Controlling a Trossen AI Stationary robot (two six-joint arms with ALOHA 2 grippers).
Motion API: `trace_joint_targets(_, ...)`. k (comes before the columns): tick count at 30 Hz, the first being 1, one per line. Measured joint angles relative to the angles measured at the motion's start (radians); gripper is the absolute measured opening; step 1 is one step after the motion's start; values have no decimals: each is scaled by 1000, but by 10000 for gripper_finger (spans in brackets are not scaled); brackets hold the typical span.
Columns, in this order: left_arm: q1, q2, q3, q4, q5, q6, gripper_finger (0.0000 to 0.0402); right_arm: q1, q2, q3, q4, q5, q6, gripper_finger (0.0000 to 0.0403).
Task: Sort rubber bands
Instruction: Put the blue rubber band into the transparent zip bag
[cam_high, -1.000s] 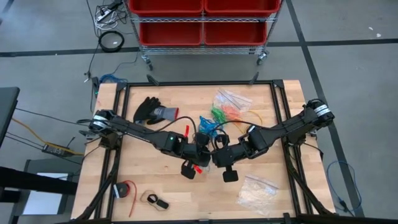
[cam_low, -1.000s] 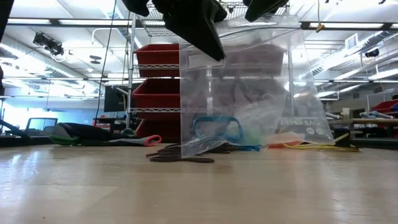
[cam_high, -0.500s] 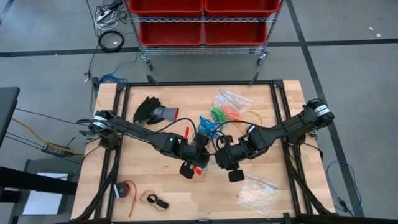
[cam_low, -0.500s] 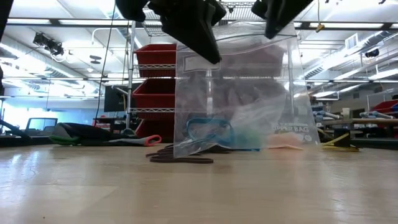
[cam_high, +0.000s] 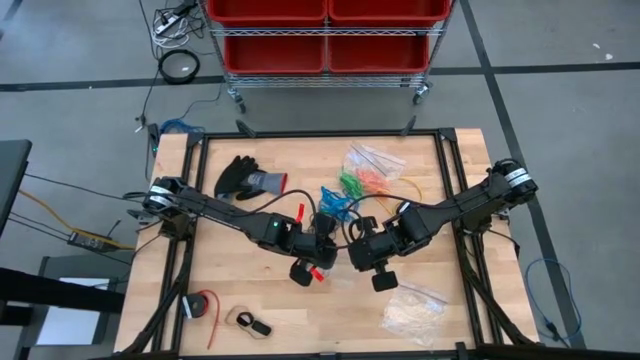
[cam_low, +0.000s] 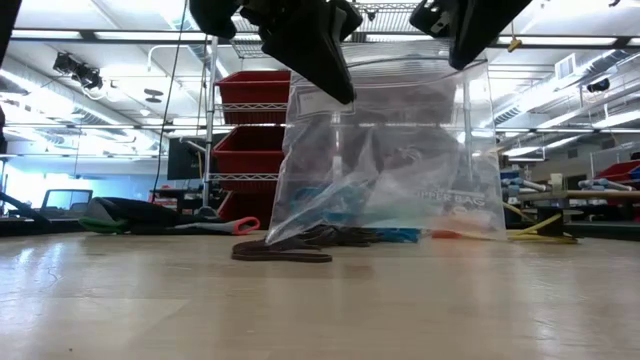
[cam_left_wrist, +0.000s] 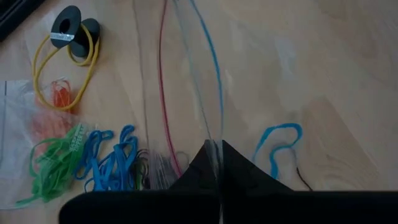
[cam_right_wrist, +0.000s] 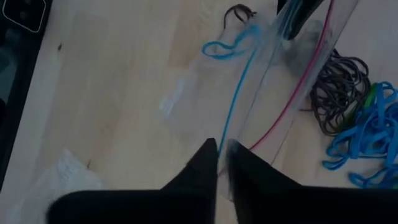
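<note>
From above, the left hand (cam_high: 322, 252) and right hand (cam_high: 352, 250) meet at center frame, each clenched on the clear bag (cam_low: 385, 150); green and orange bands (cam_high: 358, 181) lie unsorted just above.

At bench level, black bands (cam_low: 290, 245) sit at the bag's foot.

The left wrist shows blue bands (cam_left_wrist: 112, 167) loose; most sorting remains.

The table (cam_high: 240, 300) fills the middle of the high view; a shelf cart (cam_high: 325, 45) stands beyond its upper edge; a glove (cam_high: 245, 178) lies at the table's upper left; the rubber bands (cam_high: 345, 192) lie in a heap above centre, a small bag (cam_high: 372, 160) just beyond them; at centre the left gripper (cam_high: 318, 262) and right gripper (cam_high: 362, 258) meet on a clear bag (cam_low: 385, 150) that hangs between them, its bottom on the table; another bag (cam_high: 412, 308) lies at lower right; a tape roll (cam_high: 203, 305) at lower left.
</note>
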Motion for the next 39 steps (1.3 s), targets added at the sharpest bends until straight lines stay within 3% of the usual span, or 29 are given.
trace_joint_targets(9,0,0,0,17,-1,-7,6,0,1,0,1,43,-8,2)
trace_joint_targets(17,0,-2,36,-6,-32,-63,67,0,1,0,-10,46,-9,0)
trace_joint_targets(29,-14,-4,165,-255,-170,-159,180,14,2,0,-137,135,23,0)
trace_joint_targets(35,-18,-4,156,-438,-287,-214,195,33,2,0,-168,180,45,0)
trace_joint_targets(39,-5,-2,84,-461,-313,-217,191,59,2,-1,-190,199,116,0)
